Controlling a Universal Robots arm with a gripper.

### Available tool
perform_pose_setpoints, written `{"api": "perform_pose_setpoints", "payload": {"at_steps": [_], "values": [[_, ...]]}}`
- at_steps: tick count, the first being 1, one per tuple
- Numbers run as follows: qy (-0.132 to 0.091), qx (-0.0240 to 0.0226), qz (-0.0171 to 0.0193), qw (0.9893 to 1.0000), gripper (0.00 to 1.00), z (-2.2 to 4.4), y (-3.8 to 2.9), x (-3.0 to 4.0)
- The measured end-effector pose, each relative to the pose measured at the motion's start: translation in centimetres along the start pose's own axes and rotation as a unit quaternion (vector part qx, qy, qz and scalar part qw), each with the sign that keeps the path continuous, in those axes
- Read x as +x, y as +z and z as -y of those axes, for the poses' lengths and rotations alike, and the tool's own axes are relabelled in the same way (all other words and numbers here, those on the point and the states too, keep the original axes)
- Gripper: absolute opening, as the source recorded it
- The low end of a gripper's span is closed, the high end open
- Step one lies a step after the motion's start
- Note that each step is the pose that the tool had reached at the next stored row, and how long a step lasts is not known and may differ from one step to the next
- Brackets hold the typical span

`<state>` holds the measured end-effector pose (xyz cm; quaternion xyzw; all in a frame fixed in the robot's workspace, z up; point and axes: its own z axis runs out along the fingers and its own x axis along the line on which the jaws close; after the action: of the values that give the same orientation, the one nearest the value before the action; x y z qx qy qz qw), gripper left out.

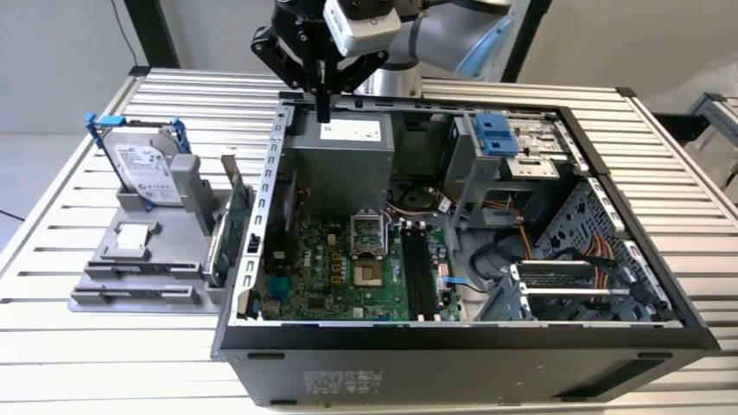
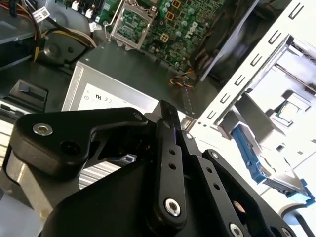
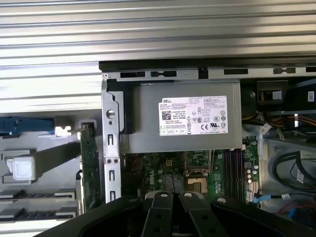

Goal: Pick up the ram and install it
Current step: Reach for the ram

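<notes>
Blue-green ram [image 1: 213, 255] stands on edge in the grey holder [image 1: 138, 290] beside the computer case [image 1: 461, 363], its length along the case wall; the gripper [image 1: 324, 112], fingers pinched together and seemingly empty, hangs farther back, toward the exterior view's right.

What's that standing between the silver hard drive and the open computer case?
A green circuit card stands on edge in the grey holder, between the hard drive and the computer case, in the exterior view.

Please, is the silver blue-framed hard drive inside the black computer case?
No, the silver hard drive stands in a grey holder beside the case.
</notes>
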<state>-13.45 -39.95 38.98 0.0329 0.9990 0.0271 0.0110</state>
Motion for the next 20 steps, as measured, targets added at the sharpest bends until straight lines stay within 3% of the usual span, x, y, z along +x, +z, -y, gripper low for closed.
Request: {"api": "perform_pose_setpoints", "payload": {"at_steps": [20], "values": [[0.000,0.0001,0.0000,1.0000,0.00,0.20,-0.08,3.12]]}}
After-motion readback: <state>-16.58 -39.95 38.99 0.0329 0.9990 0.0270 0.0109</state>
